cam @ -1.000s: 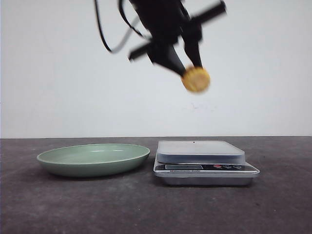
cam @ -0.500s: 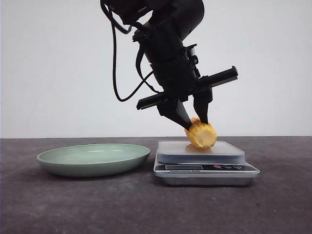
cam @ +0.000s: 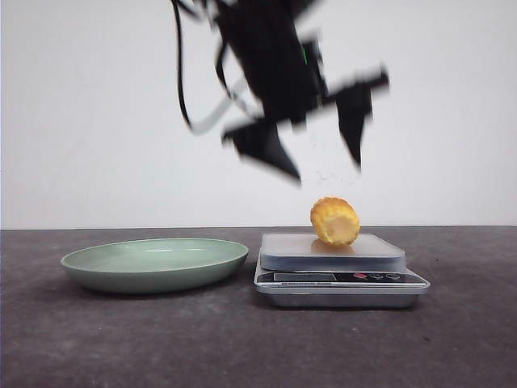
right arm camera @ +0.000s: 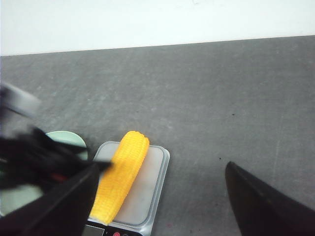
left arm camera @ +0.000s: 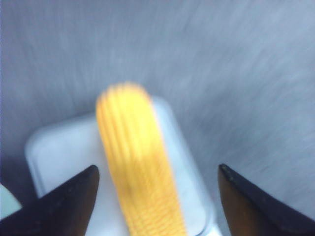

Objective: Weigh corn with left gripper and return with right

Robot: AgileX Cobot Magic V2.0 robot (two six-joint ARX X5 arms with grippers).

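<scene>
The yellow corn lies on its side on the platform of the silver scale, touched by nothing. My left gripper hangs blurred a little above it, open and empty. In the left wrist view the corn lies on the scale's white platform between the wide-apart fingers of the left gripper. My right gripper is open and empty, high over the table; its view shows the corn on the scale. The right arm does not show in the front view.
A shallow green plate stands just left of the scale on the dark grey table. Its rim also shows in the right wrist view, partly behind the blurred left arm. A white wall is behind.
The left gripper brought the corn down onto the scale, opened and let it go, and has risen. The corn now rests on the platform.
</scene>
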